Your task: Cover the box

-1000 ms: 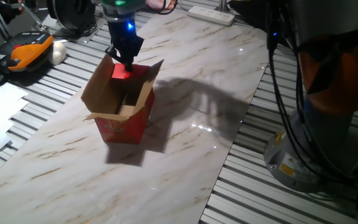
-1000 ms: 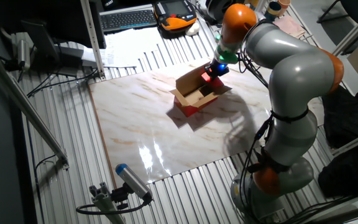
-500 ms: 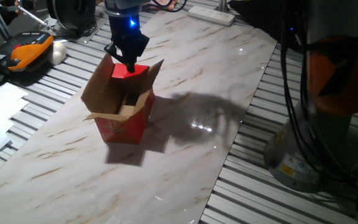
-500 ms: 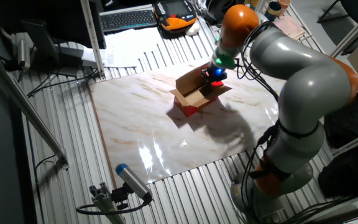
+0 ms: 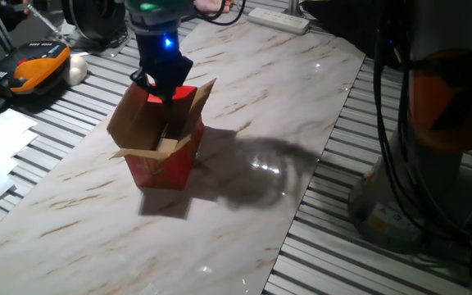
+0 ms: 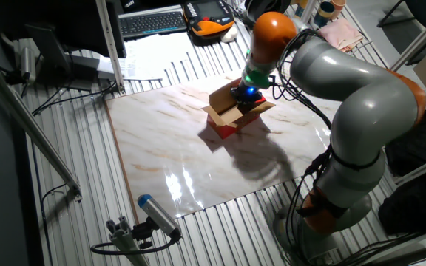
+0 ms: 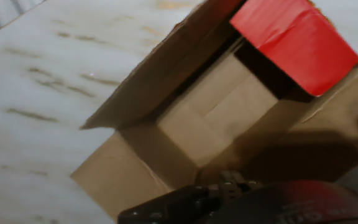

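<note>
one flap down so far: the red-faced flap (image 7: 294, 43) under the pincer (image 5: 164, 88) lies tipped over the opening in the hand view. over that second the pincer has shifted across the box (image 5: 161, 147) toward the upright brown flap (image 5: 131, 115), rising slightly, and the arm's shadow on the marble table (image 5: 244, 205) has slid along with it. my read: the first flap is being pushed shut, three to go.

pincer state: closed, empty. the fingertips are dark against the red flap in both fixed views, and the hand view shows only a blurred dark bit of finger (image 7: 229, 186) at the bottom edge. it looks to be pressing on or just above the red flap, not holding anything, but contact isn't clear.

box sits directly below the pincer, mid-table, upright, brown inside exposed. its other flaps fan outward from the pincer; the lowest one (image 7: 114, 174) lies spread flat.
</note>
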`<state>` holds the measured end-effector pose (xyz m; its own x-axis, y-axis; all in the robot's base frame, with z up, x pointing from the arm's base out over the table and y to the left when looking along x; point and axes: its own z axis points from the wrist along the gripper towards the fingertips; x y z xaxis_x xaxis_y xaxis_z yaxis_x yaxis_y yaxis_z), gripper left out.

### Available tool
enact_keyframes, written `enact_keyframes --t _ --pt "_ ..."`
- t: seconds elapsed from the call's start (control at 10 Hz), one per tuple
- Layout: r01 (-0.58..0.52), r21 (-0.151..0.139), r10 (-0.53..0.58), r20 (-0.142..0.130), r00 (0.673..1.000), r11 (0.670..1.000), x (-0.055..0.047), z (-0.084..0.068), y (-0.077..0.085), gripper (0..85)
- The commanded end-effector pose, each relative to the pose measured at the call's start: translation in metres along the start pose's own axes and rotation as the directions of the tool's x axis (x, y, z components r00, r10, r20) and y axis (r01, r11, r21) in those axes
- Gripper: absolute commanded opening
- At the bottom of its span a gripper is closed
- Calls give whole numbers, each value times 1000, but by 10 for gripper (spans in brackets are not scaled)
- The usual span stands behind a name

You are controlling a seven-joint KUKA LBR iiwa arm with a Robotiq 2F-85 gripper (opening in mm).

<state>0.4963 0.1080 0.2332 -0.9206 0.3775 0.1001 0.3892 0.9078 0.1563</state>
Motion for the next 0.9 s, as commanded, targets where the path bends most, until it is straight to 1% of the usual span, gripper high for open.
enact_keyframes --t 0.0,0.1,0.2,0.3,0.4,0.5,0.6,0.7,0.8 --pt "28 -60 -30 -43 999 998 0 0 0 0" --pt "15 -122 -25 -83 996 992 0 0 0 0" --pt "4 -118 -14 -86 996 993 3 0 3 0" --pt "-23 -105 16 -70 997 994 15 3 16 0" --pt "-48 -87 44 -47 998 995 29 7 31 0" --pt "-87 -86 85 -33 996 992 43 10 46 0" --pt "-115 -92 113 -27 993 989 53 12 56 0" --pt "-138 -97 137 -15 990 986 62 13 65 0" --pt "-163 -97 163 -14 987 982 69 13 75 0"
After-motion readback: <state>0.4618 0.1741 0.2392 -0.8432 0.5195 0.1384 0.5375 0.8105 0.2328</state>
